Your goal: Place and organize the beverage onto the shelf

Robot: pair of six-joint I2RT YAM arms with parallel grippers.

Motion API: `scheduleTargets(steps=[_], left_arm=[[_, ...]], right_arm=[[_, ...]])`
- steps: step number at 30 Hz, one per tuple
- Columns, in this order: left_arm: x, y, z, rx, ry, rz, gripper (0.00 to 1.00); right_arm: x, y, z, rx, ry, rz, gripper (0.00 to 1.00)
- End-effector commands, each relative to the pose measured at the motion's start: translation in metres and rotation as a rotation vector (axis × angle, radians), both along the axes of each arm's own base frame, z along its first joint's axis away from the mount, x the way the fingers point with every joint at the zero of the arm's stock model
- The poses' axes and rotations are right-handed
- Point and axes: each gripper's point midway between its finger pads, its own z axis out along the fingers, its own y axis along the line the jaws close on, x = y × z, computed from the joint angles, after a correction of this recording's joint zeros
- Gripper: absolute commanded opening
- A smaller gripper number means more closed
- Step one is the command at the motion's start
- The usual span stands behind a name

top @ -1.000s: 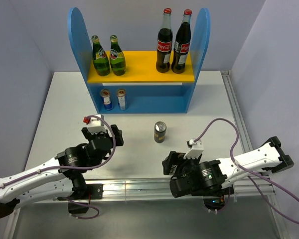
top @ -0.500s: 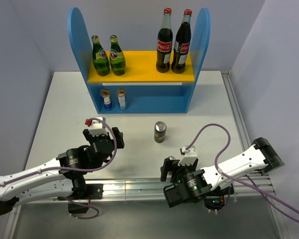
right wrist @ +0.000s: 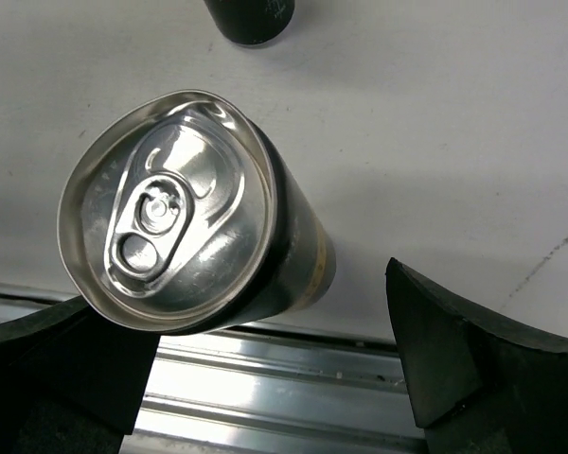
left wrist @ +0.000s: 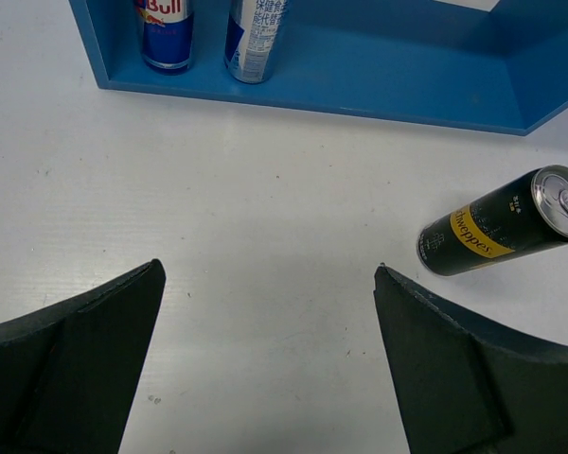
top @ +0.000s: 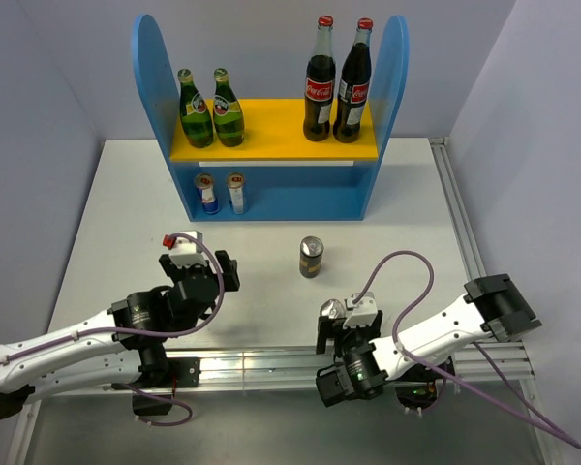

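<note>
Shelf [top: 271,189] stands at 12 o'clock on the table [top: 116,223]. On the yellow upper board, green bottles [top: 211,108] sit at the 9 o'clock end and cola bottles [top: 336,87] at the 3 o'clock end. Silver-blue cans [top: 221,193] stand upright on the lower level, left side. First dark can [top: 312,258] is upright mid-table, apart from the shelf. Second dark can [right wrist: 199,236] is upright at the near edge, 5 o'clock of the first, between the wide-spread jaws of the right gripper [right wrist: 265,326] and not clamped. Left gripper [left wrist: 267,312] is spread wide over the table, 8 o'clock of the first dark can.
</note>
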Motion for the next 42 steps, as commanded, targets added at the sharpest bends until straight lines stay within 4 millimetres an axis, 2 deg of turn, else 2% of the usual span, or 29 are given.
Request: scheduleTargets(steps=[1,9,13,18,21,24,25,28,29,32,33,36,37,38,39,40,41,42], left_arm=[[0.003,0.0,0.006,-0.023,-0.029,0.02,0.99],[0.003,0.0,0.005,-0.026,-0.031,0.022,0.99],[0.002,0.001,0.005,-0.032,-0.032,0.02,0.99],[0.002,0.001,0.004,-0.034,-0.032,0.016,0.99],[0.002,0.0,0.003,-0.031,-0.031,0.014,0.99],[0.002,-0.001,0.002,-0.026,-0.028,0.012,0.99],[0.002,-0.002,0.001,-0.021,-0.026,0.009,0.99],[0.003,-0.003,0.0,-0.015,-0.024,0.009,0.99],[0.003,-0.003,0.0,-0.009,-0.025,0.007,0.99],[0.003,-0.014,-0.002,0.01,-0.024,-0.043,0.99],[0.003,-0.027,-0.005,-0.006,-0.017,-0.085,0.99],[0.004,-0.05,-0.01,-0.018,-0.019,-0.153,0.99],[0.002,-0.06,-0.019,0.003,-0.006,-0.193,0.98],[0.0,-0.069,-0.02,-0.005,-0.01,-0.219,0.98],[-0.002,-0.074,-0.031,0.016,-0.005,-0.244,0.98],[-0.006,-0.089,-0.024,-0.031,-0.035,-0.284,0.99],[-0.011,-0.1,-0.024,-0.037,-0.049,-0.338,0.99],[-0.016,-0.104,-0.036,-0.018,-0.046,-0.372,0.99]], right_arm=[[0.012,0.016,0.01,0.201,-0.08,-0.07,1.0],[0.027,0.015,0.018,0.242,-0.192,-0.084,1.0],[0.03,0.018,0.014,0.237,-0.231,-0.084,1.0],[0.035,0.017,0.011,0.229,-0.271,-0.092,0.95],[0.037,0.019,0.011,0.236,-0.291,-0.086,0.81],[0.041,0.021,0.01,0.234,-0.298,-0.094,0.53],[0.042,0.022,0.009,0.232,-0.298,-0.096,0.31],[0.045,0.022,0.007,0.221,-0.294,-0.113,0.05],[0.046,0.022,0.007,0.215,-0.296,-0.114,0.0],[0.049,0.016,0.02,0.198,-0.316,-0.13,0.0],[0.05,0.012,0.025,0.204,-0.322,-0.142,0.0],[0.058,0.004,0.044,0.247,-0.334,-0.176,0.0],[0.061,0.001,0.047,0.188,-0.34,-0.16,0.0],[0.063,0.004,0.053,0.164,-0.337,-0.154,0.0],[0.064,0.018,0.06,0.28,-0.298,-0.173,0.0],[0.074,0.011,0.061,0.14,-0.307,-0.149,0.0],[0.077,0.008,0.057,0.12,-0.294,-0.139,0.0],[0.081,0.028,0.075,0.314,-0.269,-0.154,0.0]])
